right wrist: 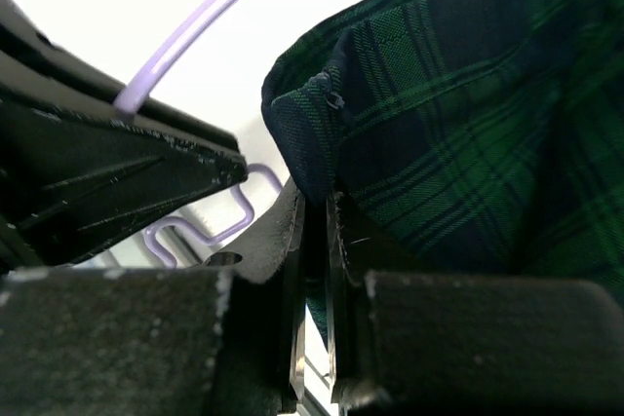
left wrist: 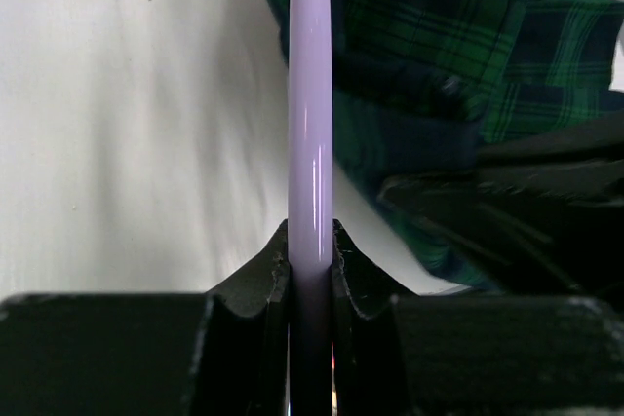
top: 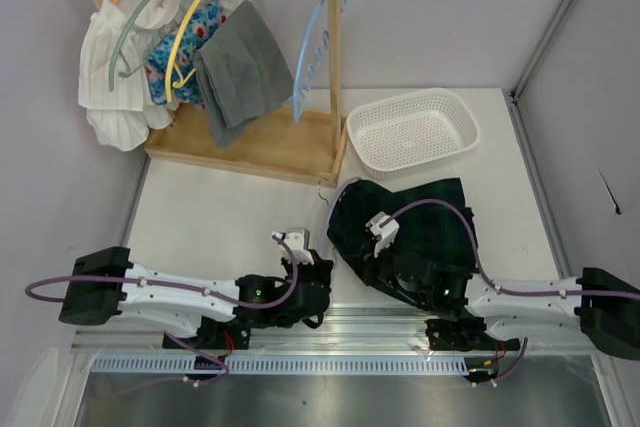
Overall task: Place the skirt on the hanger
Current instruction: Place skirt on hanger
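Note:
The skirt (top: 425,222) is dark green and navy plaid and lies bunched on the white table at the near right. The hanger (left wrist: 310,94) is a lilac plastic rod. My left gripper (left wrist: 311,241) is shut on it, and the rod runs straight out from the jaws beside the skirt (left wrist: 458,56). My right gripper (right wrist: 314,207) is shut on a folded edge of the skirt (right wrist: 458,114). The hanger's curved arm (right wrist: 195,21) and its wavy notch (right wrist: 210,226) show just left of that grip. In the top view both grippers meet at the skirt's left edge, the left (top: 318,282) and the right (top: 385,265).
A wooden rack (top: 333,57) stands at the back left with several garments on coloured hangers, among them a grey cloth (top: 240,72), and one bare light blue hanger (top: 310,47). A white mesh basket (top: 412,129) sits behind the skirt. Grey walls close in both sides.

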Controlling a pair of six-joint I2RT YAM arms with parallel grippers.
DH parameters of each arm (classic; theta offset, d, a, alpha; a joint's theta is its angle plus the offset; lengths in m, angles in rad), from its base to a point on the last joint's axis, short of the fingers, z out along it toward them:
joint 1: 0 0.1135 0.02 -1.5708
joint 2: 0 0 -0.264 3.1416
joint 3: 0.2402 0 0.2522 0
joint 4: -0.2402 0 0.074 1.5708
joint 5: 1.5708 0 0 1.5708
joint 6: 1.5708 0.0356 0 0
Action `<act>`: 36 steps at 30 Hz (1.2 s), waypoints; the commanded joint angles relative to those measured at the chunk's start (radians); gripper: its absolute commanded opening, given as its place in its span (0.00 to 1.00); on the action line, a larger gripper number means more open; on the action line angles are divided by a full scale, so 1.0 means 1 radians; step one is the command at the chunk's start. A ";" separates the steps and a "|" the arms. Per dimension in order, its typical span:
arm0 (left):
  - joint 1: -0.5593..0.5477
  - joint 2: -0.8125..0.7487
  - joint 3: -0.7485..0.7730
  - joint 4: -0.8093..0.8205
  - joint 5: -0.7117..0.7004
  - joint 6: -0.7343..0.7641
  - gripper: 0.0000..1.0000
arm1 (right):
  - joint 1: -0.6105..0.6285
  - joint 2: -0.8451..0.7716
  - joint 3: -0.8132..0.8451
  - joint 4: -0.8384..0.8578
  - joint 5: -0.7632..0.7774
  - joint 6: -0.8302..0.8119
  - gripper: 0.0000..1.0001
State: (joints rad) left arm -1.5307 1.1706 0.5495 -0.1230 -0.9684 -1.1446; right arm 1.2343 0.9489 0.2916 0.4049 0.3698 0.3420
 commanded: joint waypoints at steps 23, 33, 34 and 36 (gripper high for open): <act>-0.055 -0.075 -0.098 -0.046 -0.078 -0.233 0.00 | -0.047 0.115 0.314 -0.368 -0.157 0.149 0.75; -0.055 -0.026 -0.092 0.013 -0.069 -0.164 0.00 | -0.203 -0.170 0.388 -0.839 0.089 0.344 0.79; -0.057 -0.013 -0.085 0.013 -0.070 -0.153 0.00 | -0.220 -0.171 0.374 -0.859 0.125 0.351 0.79; -0.057 0.001 -0.068 0.006 -0.073 -0.139 0.00 | -0.274 -0.165 0.359 -0.899 0.142 0.356 0.85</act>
State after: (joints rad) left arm -1.5818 1.1530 0.4450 -0.1551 -0.9936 -1.3087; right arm 1.0092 0.7746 0.6544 -0.3248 0.4126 0.6380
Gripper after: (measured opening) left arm 0.192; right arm 0.825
